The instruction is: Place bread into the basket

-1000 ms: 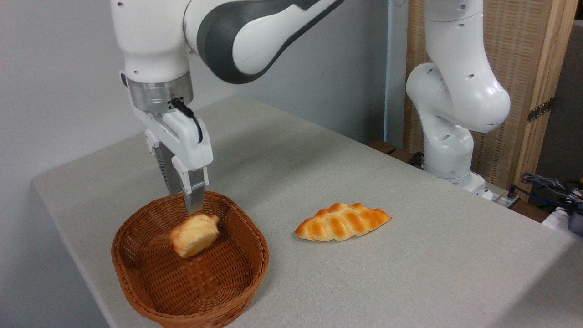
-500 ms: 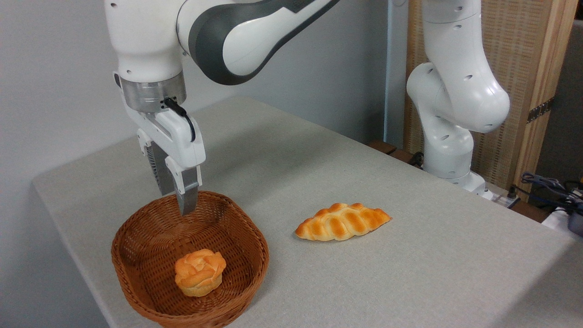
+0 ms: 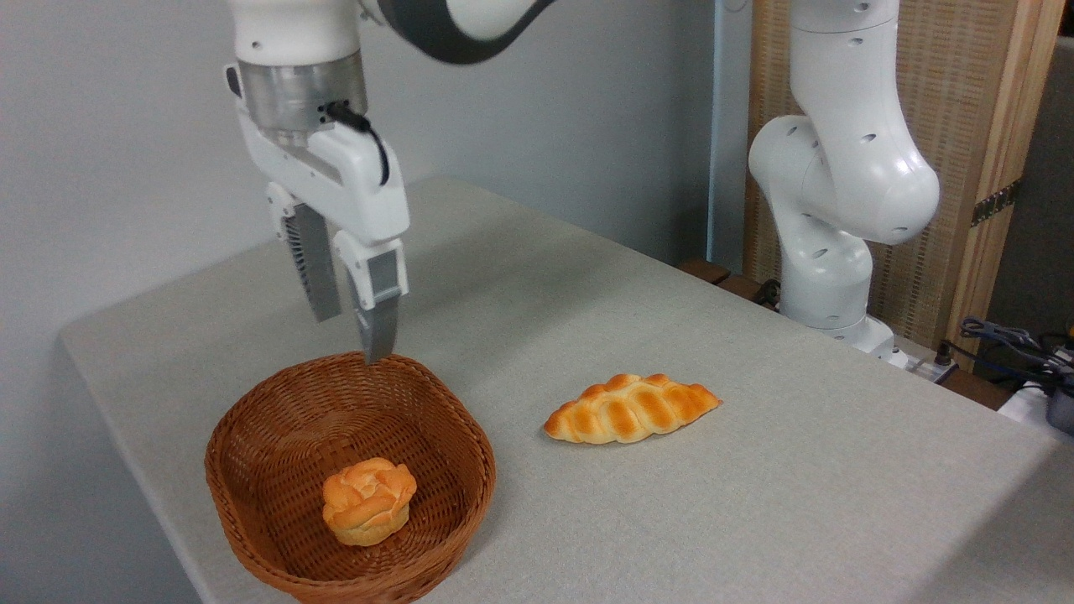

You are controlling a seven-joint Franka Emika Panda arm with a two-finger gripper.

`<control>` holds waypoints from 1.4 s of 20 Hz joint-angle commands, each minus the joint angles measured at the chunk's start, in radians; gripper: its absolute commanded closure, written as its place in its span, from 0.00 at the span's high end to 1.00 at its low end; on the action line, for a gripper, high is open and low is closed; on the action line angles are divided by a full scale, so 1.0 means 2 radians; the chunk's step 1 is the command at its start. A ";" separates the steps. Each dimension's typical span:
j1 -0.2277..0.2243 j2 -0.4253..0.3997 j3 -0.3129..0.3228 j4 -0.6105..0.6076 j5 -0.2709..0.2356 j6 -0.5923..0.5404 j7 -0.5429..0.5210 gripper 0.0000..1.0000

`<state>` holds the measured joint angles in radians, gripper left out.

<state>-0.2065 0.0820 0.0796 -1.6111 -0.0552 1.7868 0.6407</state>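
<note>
Plainly, grey cloth table (image 3: 755,470) fronts grey wall (image 3: 126,126), wooden screen (image 3: 965,101).

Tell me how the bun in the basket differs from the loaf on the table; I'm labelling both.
The bun is small, round and muffin-shaped; the braided loaf is longer, with pointed ends. The bun stands upright inside the wicker basket; the loaf lies flat on the table, right of the basket and apart from it. The bun has a knotted top over a paler base; the loaf is ridged across. Both are golden-orange and untouched by the gripper.

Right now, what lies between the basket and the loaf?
Only bare tablecloth separates the basket from the loaf in the camera view.
</note>
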 commanded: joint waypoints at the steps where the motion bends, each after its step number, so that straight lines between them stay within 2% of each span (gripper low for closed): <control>1: 0.006 -0.014 0.002 -0.004 0.020 -0.015 -0.010 1.00; 4: 0.025 -0.029 0.004 -0.007 0.019 -0.019 -0.004 1.00; 8: 0.031 -0.032 0.004 -0.007 0.019 -0.023 -0.002 1.00; 10: 0.058 -0.033 -0.016 -0.007 0.018 -0.023 -0.002 1.00; 12: 0.093 -0.035 -0.050 -0.007 0.017 -0.036 -0.004 1.00; 13: 0.099 -0.035 -0.059 -0.006 0.018 -0.052 -0.004 1.00; 16: 0.099 -0.039 -0.062 -0.006 0.020 -0.087 -0.002 1.00; 28: 0.099 -0.039 -0.056 -0.003 0.019 -0.083 0.006 1.00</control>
<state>-0.0154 0.0197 -0.0333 -1.6124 -0.0272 1.6248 0.6436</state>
